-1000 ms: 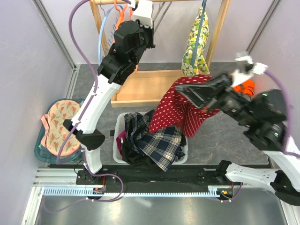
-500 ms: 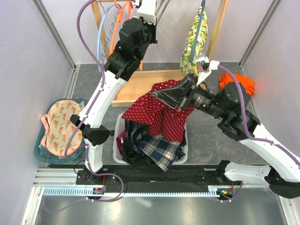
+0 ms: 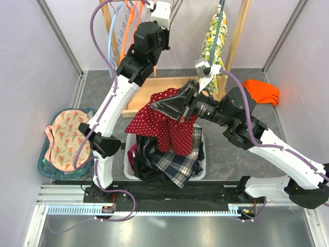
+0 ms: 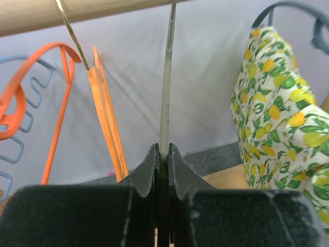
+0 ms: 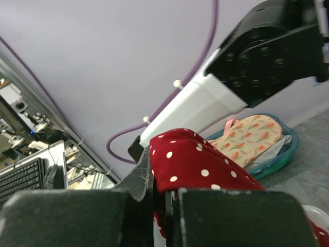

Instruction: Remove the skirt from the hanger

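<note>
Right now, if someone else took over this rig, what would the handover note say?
The left gripper is shut on a thin grey strip under the wooden rail; I cannot tell what the strip belongs to.
The right gripper is shut on a red dotted garment, held over the white basket.
The skirt lies in the basket, partly under that garment, with no hanger visible on it.
The hanger hangs bare from the rail.
Done: the skirt looks free of the hanger.
Left: probably only releasing and withdrawing.

skirt [image 3: 175, 160] in bin [image 3: 127, 154] | tub [image 3: 42, 160] left of bin | rack [image 3: 154, 98] behind
</note>
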`<state>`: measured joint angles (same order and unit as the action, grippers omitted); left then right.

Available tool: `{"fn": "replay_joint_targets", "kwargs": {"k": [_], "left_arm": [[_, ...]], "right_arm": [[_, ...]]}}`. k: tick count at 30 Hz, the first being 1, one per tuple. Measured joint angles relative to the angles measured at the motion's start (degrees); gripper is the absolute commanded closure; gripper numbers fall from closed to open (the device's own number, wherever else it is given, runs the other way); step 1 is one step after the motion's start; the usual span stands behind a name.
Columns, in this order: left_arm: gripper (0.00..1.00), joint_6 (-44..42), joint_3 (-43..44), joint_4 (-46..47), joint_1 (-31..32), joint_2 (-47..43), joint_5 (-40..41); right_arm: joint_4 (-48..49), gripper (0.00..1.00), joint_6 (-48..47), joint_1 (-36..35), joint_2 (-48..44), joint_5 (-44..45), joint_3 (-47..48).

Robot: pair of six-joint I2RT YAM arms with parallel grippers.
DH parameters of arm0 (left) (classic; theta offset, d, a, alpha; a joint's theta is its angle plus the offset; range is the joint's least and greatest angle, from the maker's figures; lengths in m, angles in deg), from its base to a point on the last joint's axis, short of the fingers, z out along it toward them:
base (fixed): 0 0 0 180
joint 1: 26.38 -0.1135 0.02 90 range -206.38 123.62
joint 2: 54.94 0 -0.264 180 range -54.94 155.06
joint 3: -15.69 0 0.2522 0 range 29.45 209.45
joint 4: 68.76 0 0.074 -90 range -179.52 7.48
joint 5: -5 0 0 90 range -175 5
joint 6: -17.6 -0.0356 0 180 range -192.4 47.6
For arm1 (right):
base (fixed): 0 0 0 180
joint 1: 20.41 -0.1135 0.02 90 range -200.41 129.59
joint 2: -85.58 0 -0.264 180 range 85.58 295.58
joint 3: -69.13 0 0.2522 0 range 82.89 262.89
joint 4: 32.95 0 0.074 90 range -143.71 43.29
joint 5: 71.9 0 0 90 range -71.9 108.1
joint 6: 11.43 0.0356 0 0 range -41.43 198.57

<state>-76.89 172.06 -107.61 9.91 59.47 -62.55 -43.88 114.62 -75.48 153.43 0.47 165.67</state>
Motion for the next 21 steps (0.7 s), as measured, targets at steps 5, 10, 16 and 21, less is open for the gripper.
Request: {"fn": "replay_joint_targets", "kwargs": {"k": [5, 10, 16, 21], "left_arm": [[0.98, 0.0, -1.36, -0.46, -0.28, 0.31, -0.04], [0.87, 0.0, -1.84, -0.17, -0.28, 0.15, -0.07], [0.12, 0.52, -5.14, -1.62, -0.61, -2.56, -0.07], [0.0, 2.1, -10.05, -3.39, -1.25, -7.32, -0.72]], "right_arm": [[0.61, 1.0, -0.11, -2.05, 1.16, 0.13, 0.0], [1.27, 1.0, -0.87, -2.12, 0.28, 3.17, -3.37], [1.07, 1.0, -0.83, -0.98, -1.81, 7.26, -14.84], [0.42, 1.0, 1.75, 0.81, -2.01, 9.75, -27.63]]}}
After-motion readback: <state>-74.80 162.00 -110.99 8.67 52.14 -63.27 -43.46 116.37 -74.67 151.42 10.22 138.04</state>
